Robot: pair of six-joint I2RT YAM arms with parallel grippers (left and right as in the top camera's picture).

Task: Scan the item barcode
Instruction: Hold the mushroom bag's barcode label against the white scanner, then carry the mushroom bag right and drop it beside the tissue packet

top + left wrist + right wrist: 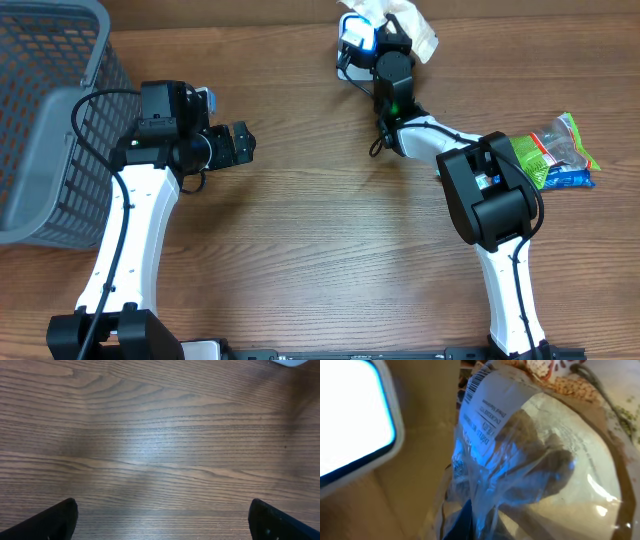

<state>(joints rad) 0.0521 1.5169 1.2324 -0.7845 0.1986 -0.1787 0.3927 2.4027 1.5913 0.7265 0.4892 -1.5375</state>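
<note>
Holding a clear plastic bag [535,475] in my right pincer [381,33], I have it clamped tight at the far edge of the counter [320,240], right up against the scanner [353,38]. In my right wrist view the bag fills a little over half the picture, on the right: thin crinkled film with dark brownish lumps inside, though I cannot tell what they are. A white label [487,407] with a barcode printed along its top end runs down the side of the bag that faces the scanner. Blue light falls across the film just below that label. The scanner's bright white window sits just beside the bag at the left edge of that view.

My left pincer [240,143] hangs above bare wood with its jaws spread wide and nothing between them; only the two dark fingertips [55,519] show at the lower corners of the left wrist view.

A grey mesh basket [50,120] stands at the far left of the counter, beside my left arm. Near my right arm lie two snack packets [555,155], green and blue, touching each other and well apart from the scanner.
</note>
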